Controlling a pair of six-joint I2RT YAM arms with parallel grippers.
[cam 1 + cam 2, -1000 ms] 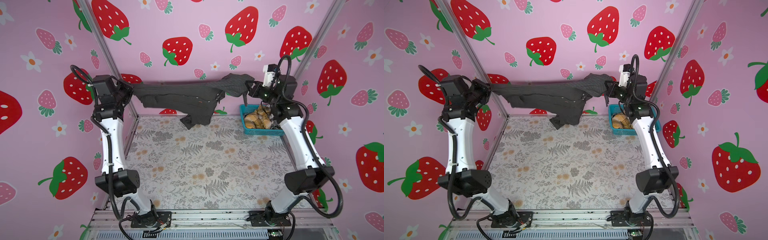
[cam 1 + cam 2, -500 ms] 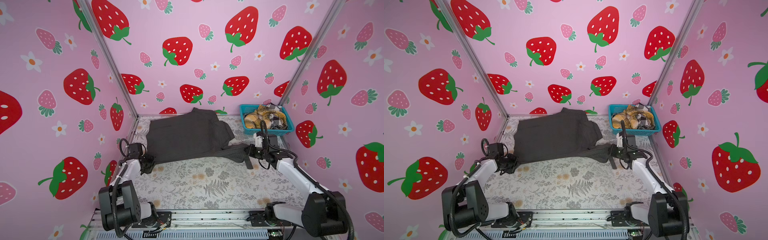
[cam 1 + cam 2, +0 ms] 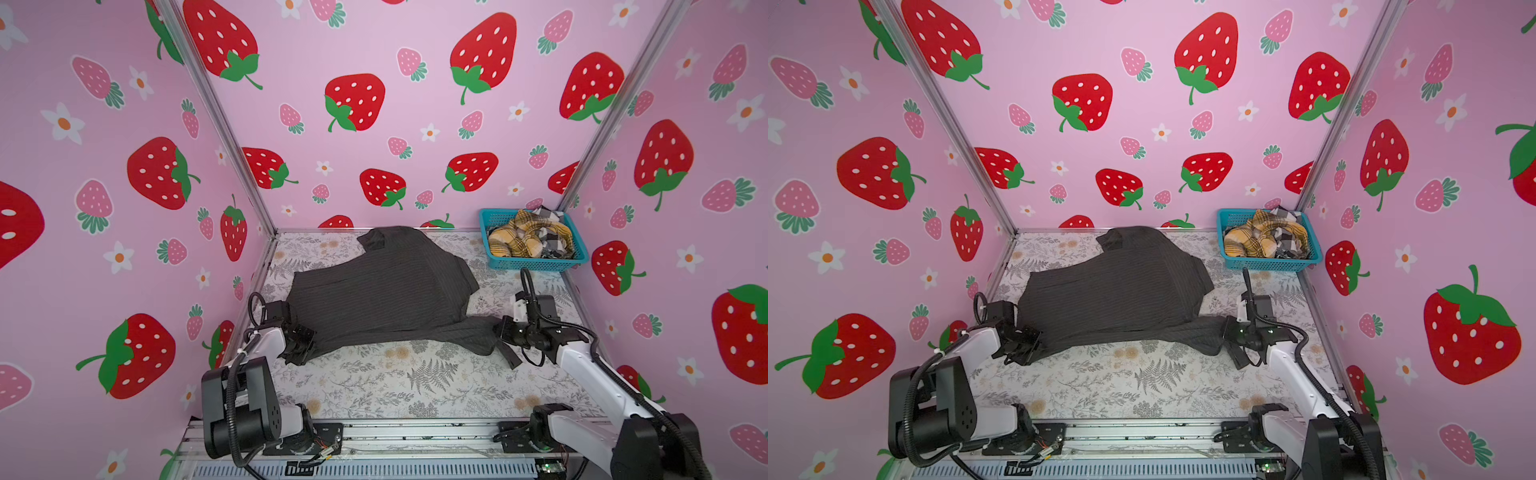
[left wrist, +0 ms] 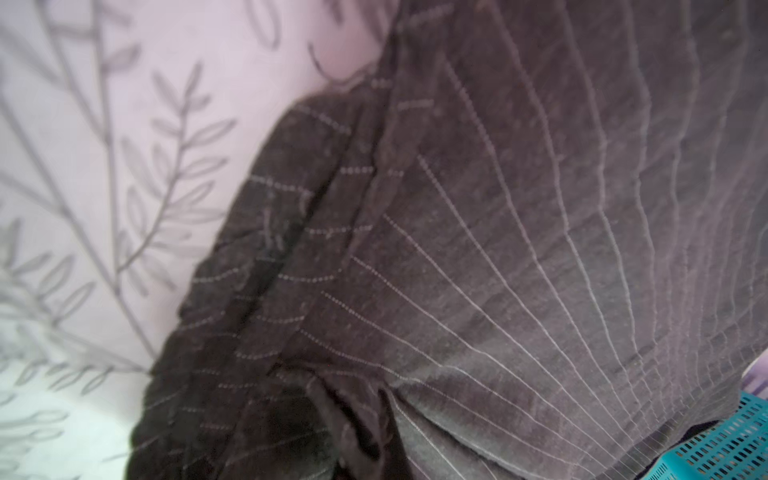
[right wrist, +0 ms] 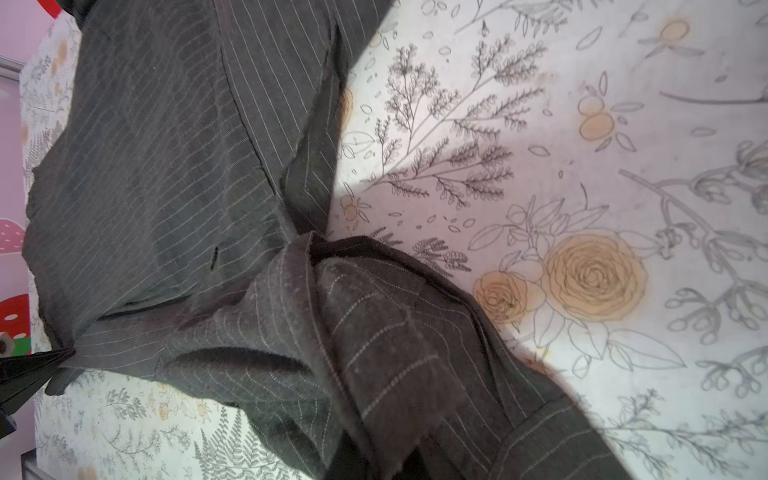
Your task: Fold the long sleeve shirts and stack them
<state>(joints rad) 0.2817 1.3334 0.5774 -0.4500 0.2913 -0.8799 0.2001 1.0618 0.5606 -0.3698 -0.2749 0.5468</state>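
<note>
Left fingers (image 3: 304, 340) and right fingers (image 3: 500, 330) are each pinched shut on the near edge of the charcoal shirt (image 3: 382, 291). It lies spread on the bench (image 3: 415, 386), a bit crooked. If one side lets go first, the big cloth may slide and wrinkle. The basket (image 3: 536, 264) of other shirts (image 3: 521, 243) is close by. The bunched sleeve (image 3: 473, 338) by the right fingers could fold wrong.
</note>
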